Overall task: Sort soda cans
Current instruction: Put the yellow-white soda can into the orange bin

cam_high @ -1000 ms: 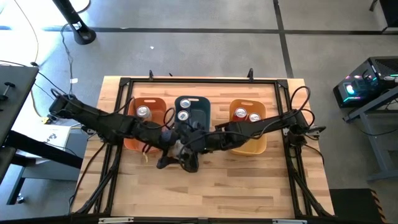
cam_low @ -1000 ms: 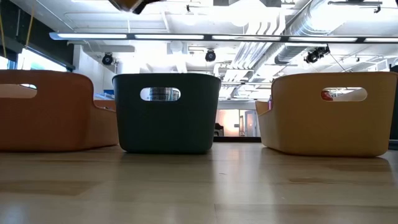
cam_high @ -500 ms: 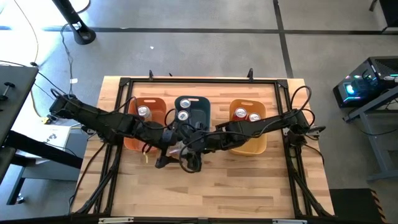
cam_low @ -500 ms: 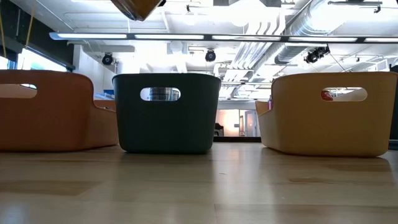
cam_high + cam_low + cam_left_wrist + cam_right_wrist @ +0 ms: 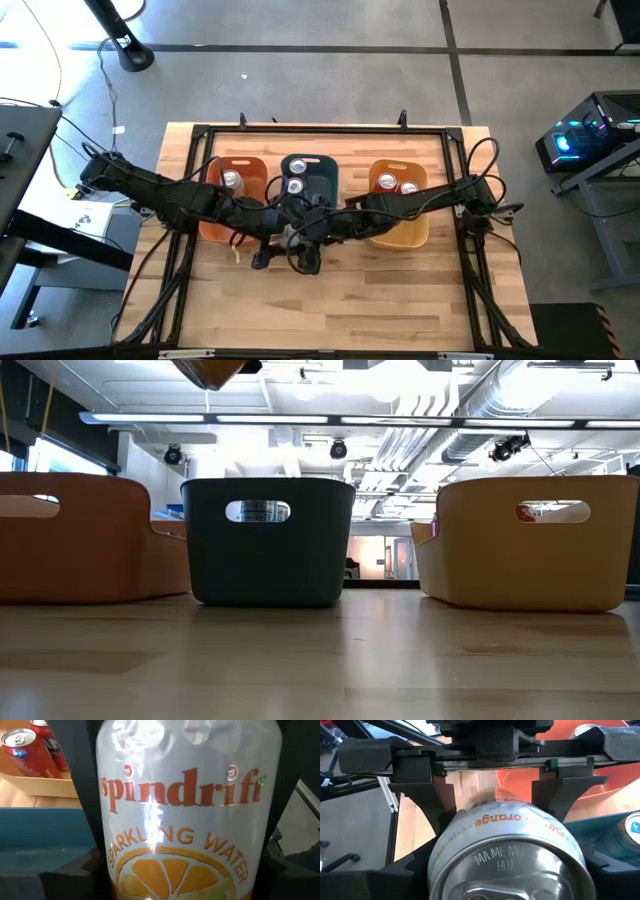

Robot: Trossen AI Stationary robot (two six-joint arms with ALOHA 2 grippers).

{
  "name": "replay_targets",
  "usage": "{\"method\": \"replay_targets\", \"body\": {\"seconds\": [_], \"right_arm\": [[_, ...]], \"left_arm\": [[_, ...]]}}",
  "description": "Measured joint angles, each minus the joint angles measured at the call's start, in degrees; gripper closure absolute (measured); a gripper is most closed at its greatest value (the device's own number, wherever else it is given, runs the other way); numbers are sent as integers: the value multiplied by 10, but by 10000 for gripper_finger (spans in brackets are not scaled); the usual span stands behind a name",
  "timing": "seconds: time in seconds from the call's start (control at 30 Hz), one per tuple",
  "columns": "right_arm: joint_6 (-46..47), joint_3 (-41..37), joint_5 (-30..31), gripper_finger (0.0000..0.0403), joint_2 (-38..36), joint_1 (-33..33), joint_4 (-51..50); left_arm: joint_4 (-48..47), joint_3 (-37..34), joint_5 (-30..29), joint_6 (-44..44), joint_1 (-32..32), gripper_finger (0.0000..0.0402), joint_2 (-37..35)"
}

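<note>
A silver soda can with orange lettering [image 5: 185, 805] is held in the air over the middle of the table, in front of the blue-grey bin [image 5: 308, 190]. Both grippers meet at it: the left gripper [image 5: 276, 228] comes from the table's left, the right gripper [image 5: 312, 232] from the right. Only the can's orange lower end [image 5: 210, 370] shows in the low view, at the top edge. Five other cans stand in the bins: one silver [image 5: 232, 181] in the orange bin, two [image 5: 296, 177] in the blue-grey one, two red [image 5: 25, 750] in the yellow one. My left gripper pinches the can's side wall [image 5: 107, 795] between its two fingers [image 5: 420, 785], which lie across the can and come slanting down from the table's left. The can is lifted clear of the table. My right gripper has its fingers [image 5: 415, 865] on either side of the can's end [image 5: 510, 865] that faces its camera, coming from the table's right. The fingers seem to lie along the can. The can's own bulk hides the pads.
Three bins stand in a row toward the far side: orange [image 5: 215, 215], blue-grey, yellow [image 5: 410, 232]. Bare wood [image 5: 340, 310] lies between them and the near edge. A black frame [image 5: 190, 150] runs around the table.
My right gripper has stayed on the can over the middle of the table; my left has just closed on it. In the low view the can's end dipped a little lower, drifting slightly sideways. The left finger gap narrowed; the right one stayed the same.
</note>
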Motion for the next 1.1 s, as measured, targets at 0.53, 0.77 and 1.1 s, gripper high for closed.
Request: {"method": "replay_targets", "body": {"seconds": [0.53, 0.77, 1.1], "right_arm": [[27, 121, 76, 22, -12, -2, -94], [-2, 198, 162, 38, -14, 4, -154], [-4, 150, 183, 37, -22, 16, -135]], "left_arm": [[-87, -3, 3, -18, -3, 127, 0], [-107, -3, -39, -47, -25, 127, -29], [44, -169, -276, -235, -112, 127, -223]]}}
